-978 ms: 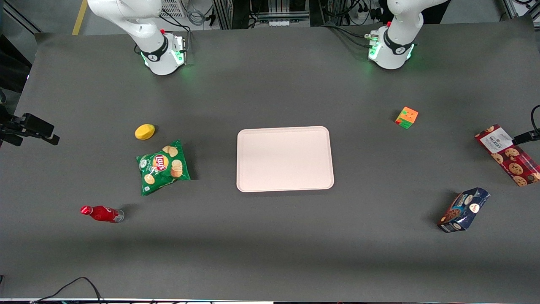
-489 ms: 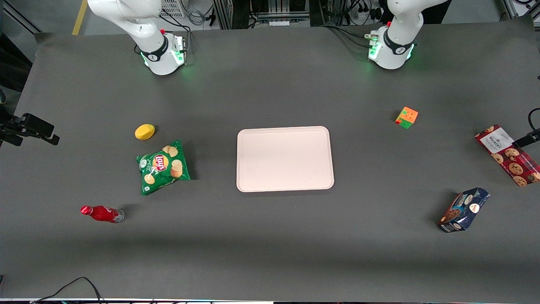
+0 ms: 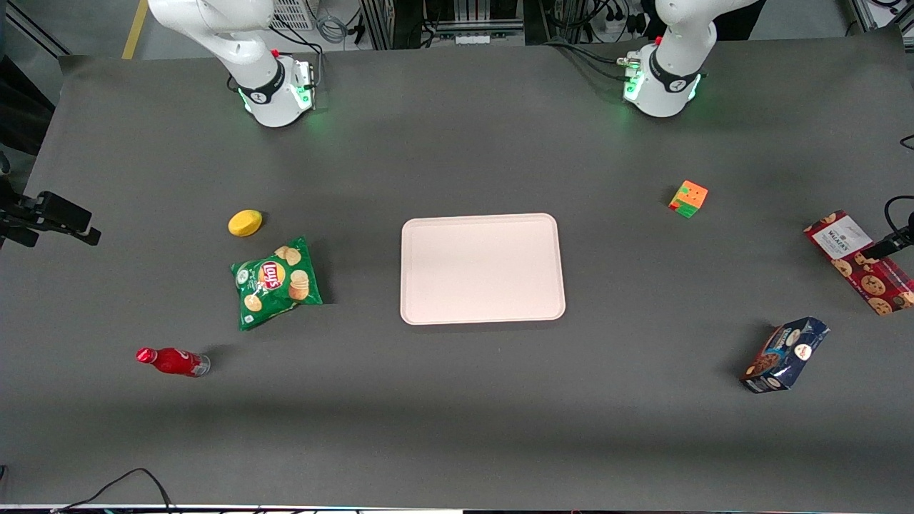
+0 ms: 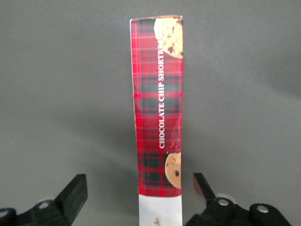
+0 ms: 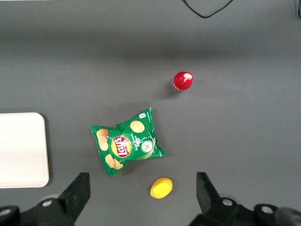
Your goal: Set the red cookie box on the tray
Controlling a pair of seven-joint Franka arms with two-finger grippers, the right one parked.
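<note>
We see the gripper (image 4: 140, 188) with jaws released, one finger (image 4: 75, 190) on each long side of the red cookie box (image 4: 158, 113), which lies on the table (image 3: 643, 428) at three o'clock from the tray (image 3: 482, 268), well apart.

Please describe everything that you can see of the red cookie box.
The red cookie box is a long, slim carton, apparently cardboard, in dark-red tartan with printed chocolate-chip cookies, a white label end and the words "CHOCOLATE CHIP SHORTBREAD". It lies flat on the grey table at the working arm's end, away from the tray. The gripper hovers over it, open, one finger on each side; neither visibly touches it.
</note>
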